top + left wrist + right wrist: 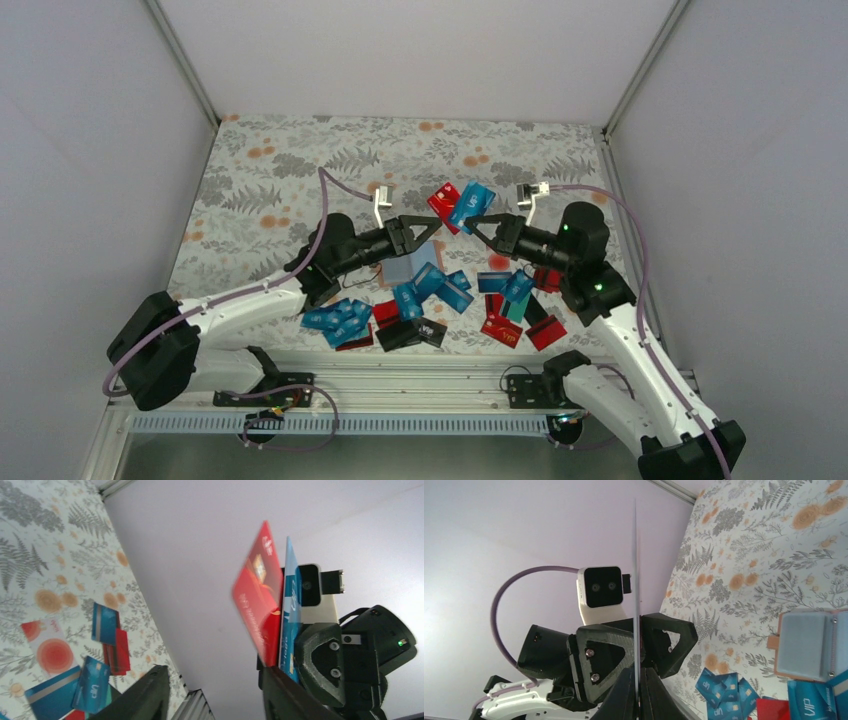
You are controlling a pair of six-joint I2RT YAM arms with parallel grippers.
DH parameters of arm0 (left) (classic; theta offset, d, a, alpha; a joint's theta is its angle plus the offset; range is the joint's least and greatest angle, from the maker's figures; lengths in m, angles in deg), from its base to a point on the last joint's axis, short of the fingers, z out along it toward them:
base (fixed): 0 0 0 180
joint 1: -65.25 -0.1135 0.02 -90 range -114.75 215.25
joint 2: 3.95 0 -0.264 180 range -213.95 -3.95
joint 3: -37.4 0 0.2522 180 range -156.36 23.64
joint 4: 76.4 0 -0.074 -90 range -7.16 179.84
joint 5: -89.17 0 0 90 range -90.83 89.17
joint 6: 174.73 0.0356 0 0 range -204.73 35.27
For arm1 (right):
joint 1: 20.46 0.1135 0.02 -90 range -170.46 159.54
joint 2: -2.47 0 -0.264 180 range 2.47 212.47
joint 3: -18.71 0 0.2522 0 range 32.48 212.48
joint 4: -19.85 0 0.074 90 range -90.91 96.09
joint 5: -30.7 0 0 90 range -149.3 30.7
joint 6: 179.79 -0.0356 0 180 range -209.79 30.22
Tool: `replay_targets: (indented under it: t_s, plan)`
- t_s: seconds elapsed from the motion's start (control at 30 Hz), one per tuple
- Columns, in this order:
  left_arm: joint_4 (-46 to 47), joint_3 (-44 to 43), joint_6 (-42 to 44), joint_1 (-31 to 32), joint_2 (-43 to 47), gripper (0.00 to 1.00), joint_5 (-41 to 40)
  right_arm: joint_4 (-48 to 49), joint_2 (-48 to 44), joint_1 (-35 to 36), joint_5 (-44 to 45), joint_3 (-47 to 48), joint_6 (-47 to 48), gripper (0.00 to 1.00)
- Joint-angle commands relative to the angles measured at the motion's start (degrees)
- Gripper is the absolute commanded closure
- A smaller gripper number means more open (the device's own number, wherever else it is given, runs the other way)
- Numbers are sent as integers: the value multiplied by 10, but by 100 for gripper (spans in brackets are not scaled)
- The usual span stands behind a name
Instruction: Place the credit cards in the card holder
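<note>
Holding two credit cards (261, 605) aloft in our clamped right end effector (468, 221), left end effector (437, 226) agape and empty beside them, we have the card holder (804, 645) on the table (260, 170) amid many loose cards, most of the job seemingly ahead.

left end effector (432, 233): aloft, jaws apart | right end effector (474, 222): aloft, clamped

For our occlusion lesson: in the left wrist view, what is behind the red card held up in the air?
A blue card stands just behind the red card, both pinched by the right gripper. Only a blue strip shows; the rest is covered.
</note>
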Motion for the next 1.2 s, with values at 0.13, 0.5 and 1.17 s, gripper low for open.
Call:
replay_targets:
  t_s: [0.13, 0.5, 1.17]
  plan:
    - [107, -23, -12, -5, -21, 64, 15, 33, -14, -4, -24, -12, -16, 96]
    - [141, 4, -8, -6, 8, 52, 6, 24, -12, -7, -19, -12, -12, 96]
    - [106, -42, 2, -15, -52, 98, 20, -15, -19, -9, 3, -19, 5, 96]
